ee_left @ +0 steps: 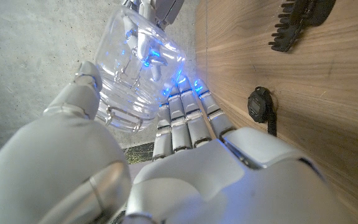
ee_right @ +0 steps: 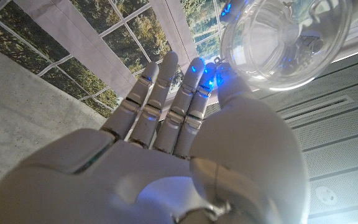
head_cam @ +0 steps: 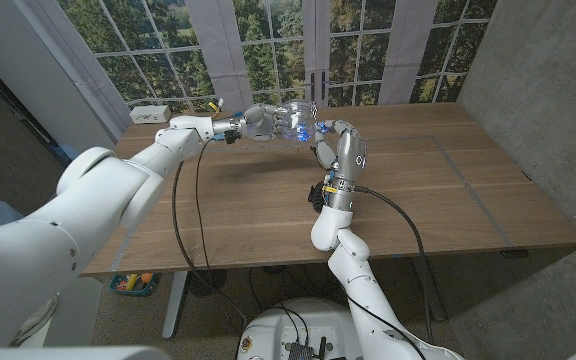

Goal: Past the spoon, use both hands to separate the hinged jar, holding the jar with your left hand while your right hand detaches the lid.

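Right up against the left wrist camera was the palm side of the left hand (ee_left: pixel 185 162), its fingers (ee_left: pixel 182 118) wrapped under a clear glass jar (ee_left: pixel 135 62) with the thumb pressing on the opposite side, so that hand was definitely gripping it. Blue light glowed where the fingertips met the glass. In the head view the jar (head_cam: pixel 293 118) was held up off the wooden table (head_cam: pixel 418 190), over its far side. The right hand (head_cam: pixel 340 148) stood just beside it, thumb and fingertips closed together at the jar's end, apparently gripping it. From the right wrist view, its fingertips (ee_right: pixel 194 71) reached up to the jar's round end (ee_right: pixel 284 37), but I couldn't tell just which part they held. Couldn't make out the lid or hinge clearly either.

My take: the left grip needs to stay firm and steady, and the right fingers should curl fully around the lid before pulling, otherwise slick glass will just slip.
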